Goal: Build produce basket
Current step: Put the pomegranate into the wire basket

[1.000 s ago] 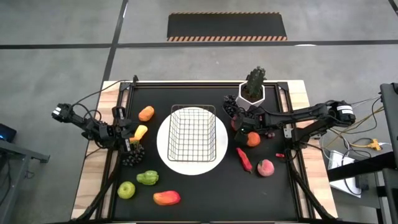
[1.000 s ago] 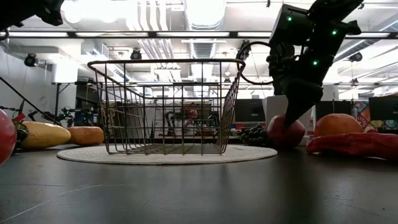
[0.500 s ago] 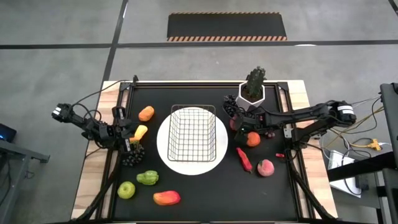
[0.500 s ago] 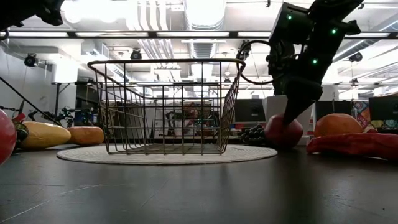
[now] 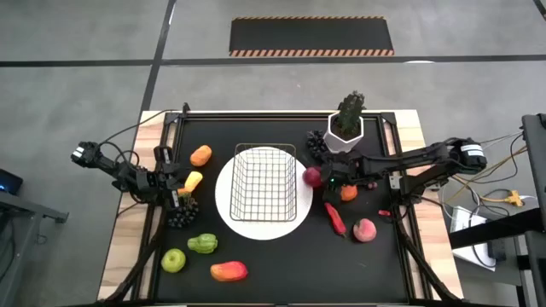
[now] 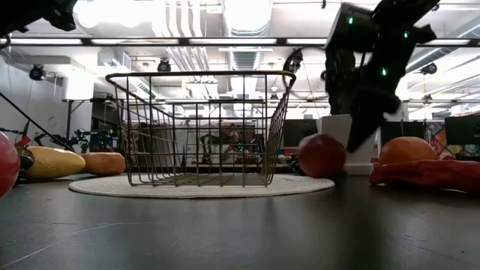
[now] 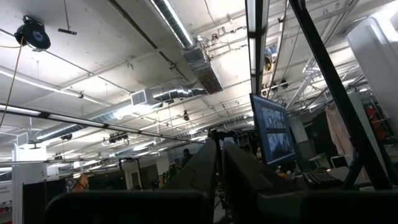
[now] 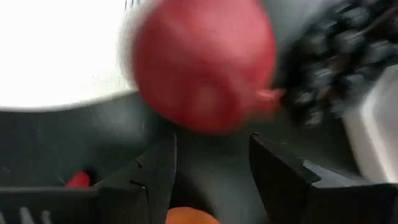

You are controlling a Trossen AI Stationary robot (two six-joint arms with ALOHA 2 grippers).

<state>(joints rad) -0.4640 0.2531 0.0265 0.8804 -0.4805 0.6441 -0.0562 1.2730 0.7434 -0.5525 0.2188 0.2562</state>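
The wire basket (image 5: 264, 181) stands on a round white plate (image 5: 223, 203); it also shows in the low view (image 6: 199, 127). A red pomegranate (image 5: 313, 176) lies on the table between the plate and my right gripper (image 5: 332, 182). It shows blurred in the right wrist view (image 8: 202, 62), just beyond the open fingers of my right gripper (image 8: 211, 152). In the low view the pomegranate (image 6: 321, 154) rests on the table and the gripper (image 6: 358, 139) stands up and to its right. My left gripper (image 5: 175, 193) is shut and empty by a dark grape bunch (image 5: 182, 211).
An orange (image 5: 348, 193), a red chili (image 5: 335, 218) and a peach (image 5: 365, 230) lie near my right arm. Dark grapes (image 5: 317, 145) lie by the white plant pot (image 5: 345, 130). On the left lie a yellow fruit (image 5: 191, 182), an orange fruit (image 5: 200, 155), a green pepper (image 5: 202, 244), a green apple (image 5: 174, 260) and a mango (image 5: 228, 271).
The red pomegranate has moved out from under my right gripper toward the table's left, up to the plate's edge. My right gripper has moved a little toward the front and stands to the right of it.
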